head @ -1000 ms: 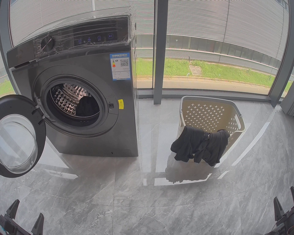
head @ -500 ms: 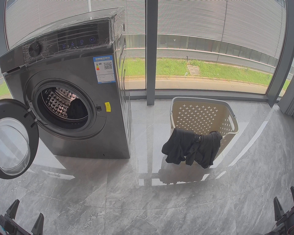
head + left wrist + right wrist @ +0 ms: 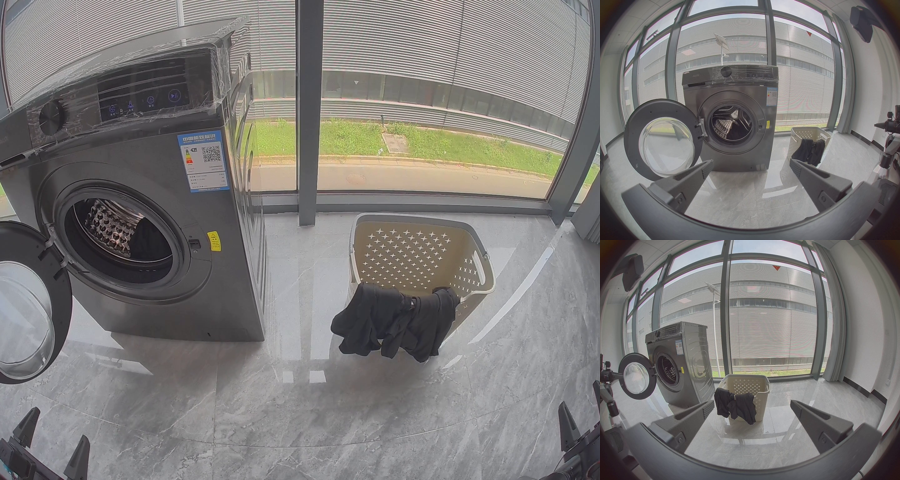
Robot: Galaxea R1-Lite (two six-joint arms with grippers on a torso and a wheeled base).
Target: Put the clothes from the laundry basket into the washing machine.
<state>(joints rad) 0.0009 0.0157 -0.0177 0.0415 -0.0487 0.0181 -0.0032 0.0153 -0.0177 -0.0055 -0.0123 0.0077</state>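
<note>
A grey front-loading washing machine [image 3: 156,206] stands at the left with its round door [image 3: 28,306] swung open; a dark garment lies inside the drum [image 3: 119,237]. A cream laundry basket [image 3: 422,262] stands on the floor to its right, with black clothes [image 3: 394,319] draped over its near rim. My left gripper [image 3: 53,437] is low at the near left, open and holding nothing. My right gripper [image 3: 581,412] is low at the near right, open and holding nothing. In the left wrist view the machine [image 3: 734,115] and basket [image 3: 807,140] lie ahead of the gripper [image 3: 751,167]. In the right wrist view the basket [image 3: 747,390] and clothes [image 3: 734,404] sit beyond the gripper [image 3: 750,408].
Grey marble floor [image 3: 300,412] stretches between me and both objects. Floor-to-ceiling windows with a dark pillar [image 3: 309,106] stand behind the machine and basket. A white wall [image 3: 865,333] and a curtain close the room's right side.
The whole head picture has shifted, so the camera moved: machine and basket now sit lower and more to the left. Both grippers stay at the same spots, open.
</note>
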